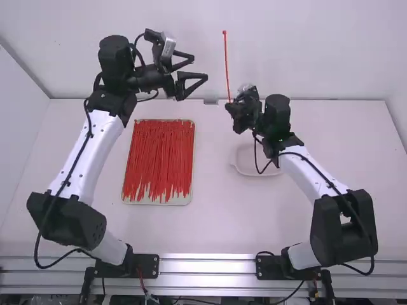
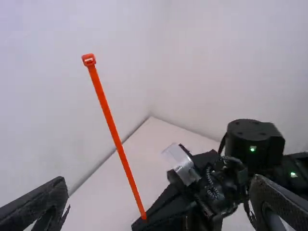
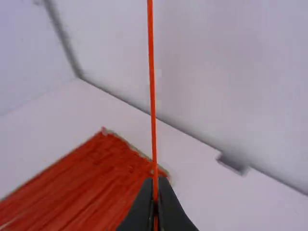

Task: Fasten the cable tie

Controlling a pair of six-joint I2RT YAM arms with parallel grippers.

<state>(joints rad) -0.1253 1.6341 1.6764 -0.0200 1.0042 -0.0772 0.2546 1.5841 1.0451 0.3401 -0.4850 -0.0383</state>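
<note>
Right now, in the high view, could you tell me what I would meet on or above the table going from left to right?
tray of spare ties → upright cable tie → dish

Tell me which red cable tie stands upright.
The single cable tie pinched in the right gripper, pointing straight up, head on top; all the others lie flat in the tray.

White table (image 1: 216, 222) boxed by plain white walls (image 1: 318, 51); aluminium rail (image 1: 210, 259) along its near edge
</note>
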